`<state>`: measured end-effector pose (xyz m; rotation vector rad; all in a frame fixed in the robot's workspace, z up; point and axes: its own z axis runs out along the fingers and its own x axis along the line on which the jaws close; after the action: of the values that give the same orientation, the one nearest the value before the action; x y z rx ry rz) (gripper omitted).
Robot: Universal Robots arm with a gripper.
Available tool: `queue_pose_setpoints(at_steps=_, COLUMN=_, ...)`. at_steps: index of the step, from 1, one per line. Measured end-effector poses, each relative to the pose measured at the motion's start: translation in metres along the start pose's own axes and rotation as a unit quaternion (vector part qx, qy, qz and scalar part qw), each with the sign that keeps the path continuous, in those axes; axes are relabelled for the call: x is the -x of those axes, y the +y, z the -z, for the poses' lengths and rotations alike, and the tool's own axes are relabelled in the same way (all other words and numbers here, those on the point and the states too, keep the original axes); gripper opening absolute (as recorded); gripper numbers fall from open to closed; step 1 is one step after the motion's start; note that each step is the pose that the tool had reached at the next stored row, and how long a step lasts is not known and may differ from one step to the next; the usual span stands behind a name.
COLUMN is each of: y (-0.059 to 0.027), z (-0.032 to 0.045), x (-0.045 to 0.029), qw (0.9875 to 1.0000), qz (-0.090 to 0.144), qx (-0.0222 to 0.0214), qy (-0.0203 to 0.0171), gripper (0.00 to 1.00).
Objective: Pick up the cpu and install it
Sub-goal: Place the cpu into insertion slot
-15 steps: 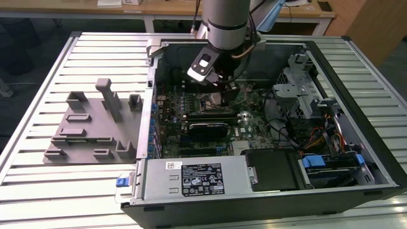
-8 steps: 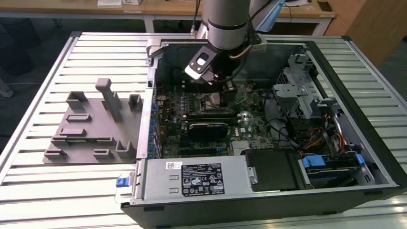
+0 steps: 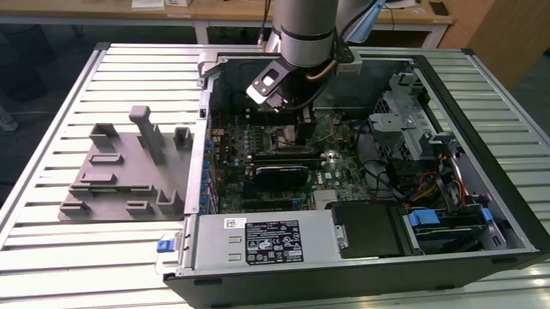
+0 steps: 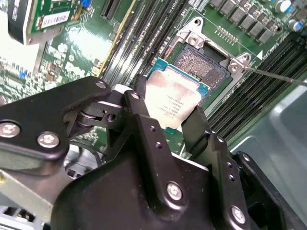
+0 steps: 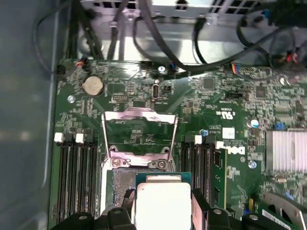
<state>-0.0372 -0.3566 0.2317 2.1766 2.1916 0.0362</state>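
The cpu (image 4: 175, 98), a silver square with a thin green rim, sits between my black fingers (image 4: 144, 115). My gripper (image 4: 168, 108) is shut on the cpu. The chip hangs partly over the open socket (image 4: 201, 62), whose pin field shows beyond its far edge. In the first wrist view the cpu (image 5: 163, 201) lies between the gripper (image 5: 163, 208) fingers, just short of the socket (image 5: 120, 184). The socket's metal load plate (image 5: 139, 129) stands flipped open. In the exterior view the gripper (image 3: 288, 125) is low inside the computer case (image 3: 481, 84), over the motherboard. Whether the chip touches the socket I cannot tell.
Memory slots (image 5: 76, 177) flank the socket on both sides. A thin metal lever (image 4: 273, 75) juts out beside it. Black cables (image 5: 158, 43) loop above the board. A grey plastic tray with upright blocks (image 3: 129, 167) lies on the slatted table at the exterior view's left.
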Motion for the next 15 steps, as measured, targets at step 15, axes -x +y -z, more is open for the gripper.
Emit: queue_pose_setpoints(at_steps=15, y=-0.0002, z=-0.0045, x=-0.0025, qw=1.0000, qz=-0.009, qx=-0.0001, qy=-0.0004, gripper=0.54)
